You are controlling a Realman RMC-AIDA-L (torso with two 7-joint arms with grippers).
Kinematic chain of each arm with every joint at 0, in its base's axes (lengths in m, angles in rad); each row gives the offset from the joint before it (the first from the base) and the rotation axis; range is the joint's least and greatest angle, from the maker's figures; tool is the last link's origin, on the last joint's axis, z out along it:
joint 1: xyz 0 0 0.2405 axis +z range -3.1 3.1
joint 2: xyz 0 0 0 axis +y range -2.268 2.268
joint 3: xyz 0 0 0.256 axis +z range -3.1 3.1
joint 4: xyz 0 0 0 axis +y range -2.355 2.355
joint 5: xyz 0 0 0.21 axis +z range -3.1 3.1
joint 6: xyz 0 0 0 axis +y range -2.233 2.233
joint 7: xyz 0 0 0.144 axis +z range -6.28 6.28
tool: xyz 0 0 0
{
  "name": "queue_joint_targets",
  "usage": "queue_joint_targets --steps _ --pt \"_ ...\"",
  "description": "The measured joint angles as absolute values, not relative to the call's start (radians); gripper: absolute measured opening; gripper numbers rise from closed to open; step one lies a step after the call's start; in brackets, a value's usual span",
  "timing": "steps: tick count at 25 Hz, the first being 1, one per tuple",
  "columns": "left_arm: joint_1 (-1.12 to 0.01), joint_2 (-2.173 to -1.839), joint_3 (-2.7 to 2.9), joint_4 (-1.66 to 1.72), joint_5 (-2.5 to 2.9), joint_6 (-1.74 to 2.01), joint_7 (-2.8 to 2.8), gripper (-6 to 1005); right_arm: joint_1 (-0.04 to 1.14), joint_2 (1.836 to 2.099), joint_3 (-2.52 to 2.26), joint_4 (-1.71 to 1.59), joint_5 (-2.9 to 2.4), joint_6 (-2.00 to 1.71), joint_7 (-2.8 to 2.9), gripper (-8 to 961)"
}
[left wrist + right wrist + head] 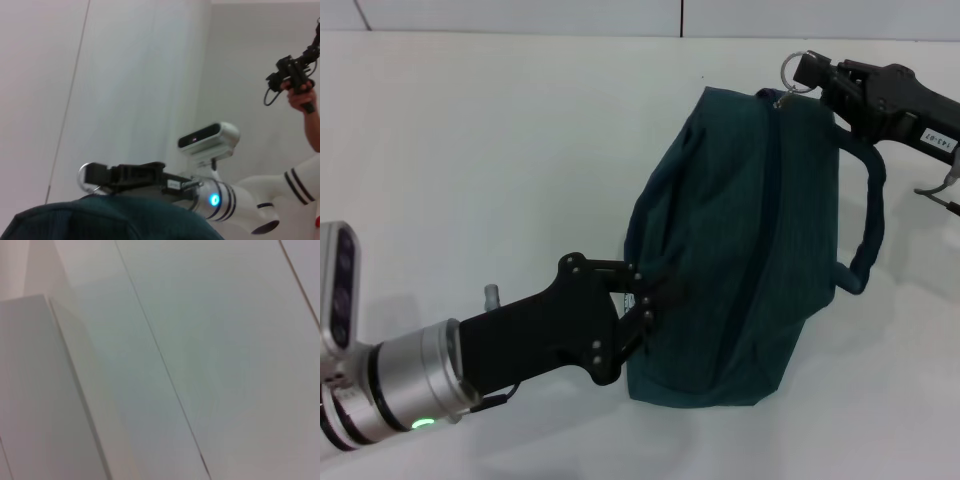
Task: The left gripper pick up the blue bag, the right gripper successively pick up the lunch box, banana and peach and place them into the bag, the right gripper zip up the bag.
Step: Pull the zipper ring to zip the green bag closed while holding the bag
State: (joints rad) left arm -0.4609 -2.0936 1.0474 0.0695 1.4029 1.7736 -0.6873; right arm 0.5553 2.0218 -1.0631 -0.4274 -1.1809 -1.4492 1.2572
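head view: the blue bag [745, 250] sits on the white table [470, 150], zipped shut. the left gripper [655, 300] pinches the bag's near side. the right gripper [812, 72] is closed on the metal ring pull [792, 70] at the bag's far top corner. left wrist view: the right gripper [92, 175] holds the ring above the bag's top [115, 220]. right wrist view: only pale wall panels.

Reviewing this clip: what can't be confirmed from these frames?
- Contents of the blue bag: head view, hidden by its fabric; lunch box, banana and peach appear nowhere.
- Left gripper: head view, fingertips merge with the bag's side, so its grip is unclear.
- Right gripper: holds the ring pull; right wrist view shows only blank panels.
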Motion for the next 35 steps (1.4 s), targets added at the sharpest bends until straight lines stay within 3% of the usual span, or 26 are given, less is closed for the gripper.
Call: queue_joint_targets --steps 17,35 --pt "-0.375 -2.068 0.965 0.158 1.183 1.743 -0.85 51 0.484 2.028 -1.074 -0.373 -1.129 -1.615 1.189 7" --pt "-0.383 -2.062 0.968 0.2 1.2 1.692 -0.921 51 0.489 2.023 -1.084 -0.336 -1.104 -1.431 1.183 6"
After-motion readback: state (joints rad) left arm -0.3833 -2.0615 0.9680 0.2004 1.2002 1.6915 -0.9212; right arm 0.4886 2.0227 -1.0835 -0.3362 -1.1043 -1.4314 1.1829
